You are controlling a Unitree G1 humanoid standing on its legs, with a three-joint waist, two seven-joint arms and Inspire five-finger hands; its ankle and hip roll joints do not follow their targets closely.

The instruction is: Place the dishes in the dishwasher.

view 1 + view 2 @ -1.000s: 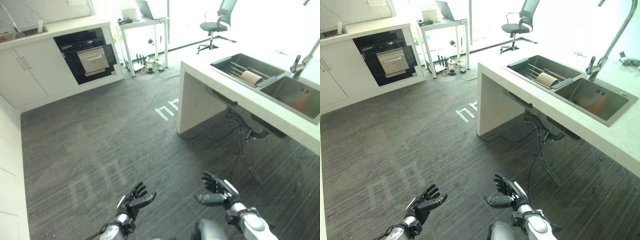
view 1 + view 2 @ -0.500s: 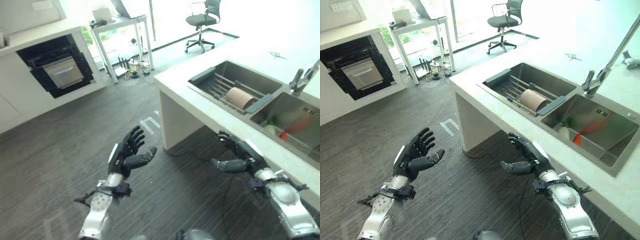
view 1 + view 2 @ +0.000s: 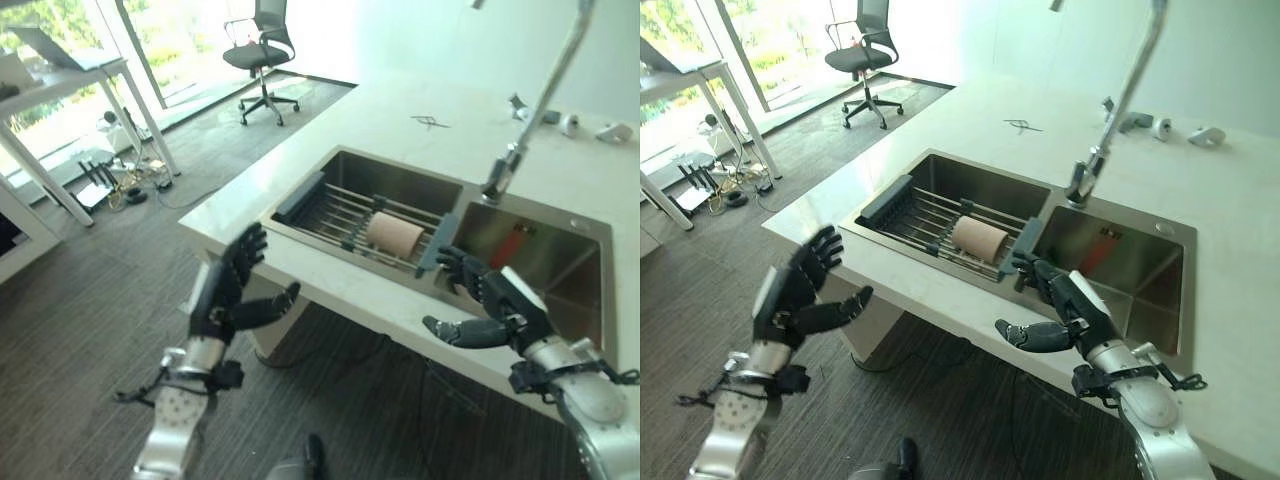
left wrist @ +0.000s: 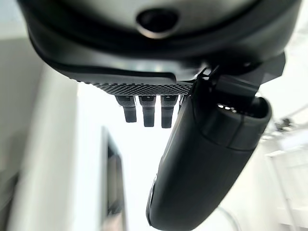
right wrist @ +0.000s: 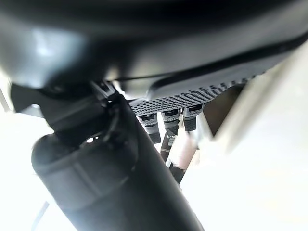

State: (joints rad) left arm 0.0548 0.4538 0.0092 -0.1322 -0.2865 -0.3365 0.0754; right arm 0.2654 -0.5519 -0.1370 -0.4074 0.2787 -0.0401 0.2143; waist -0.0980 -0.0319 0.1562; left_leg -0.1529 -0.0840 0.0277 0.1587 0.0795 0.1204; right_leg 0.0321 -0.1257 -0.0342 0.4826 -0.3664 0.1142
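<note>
A tan cup (image 3: 395, 234) lies on its side on a metal rack (image 3: 350, 215) set across the left basin of the steel sink (image 3: 400, 180). A red-orange object (image 3: 507, 243) rests in the right basin. My left hand (image 3: 227, 295) is raised open in front of the counter's near edge, left of the sink, holding nothing. Open and empty too, my right hand (image 3: 487, 305) hovers over the counter's front edge, just this side of the divider between the basins.
A tall faucet (image 3: 540, 95) rises behind the sink. Small white items (image 3: 575, 123) lie on the white counter (image 3: 400, 115) at the far right. An office chair (image 3: 262, 55) and a white table (image 3: 70, 75) stand on the dark floor beyond.
The camera has swung right and closer, so the sink now sits centre. Both hands have risen toward the counter's edge, still open.
</note>
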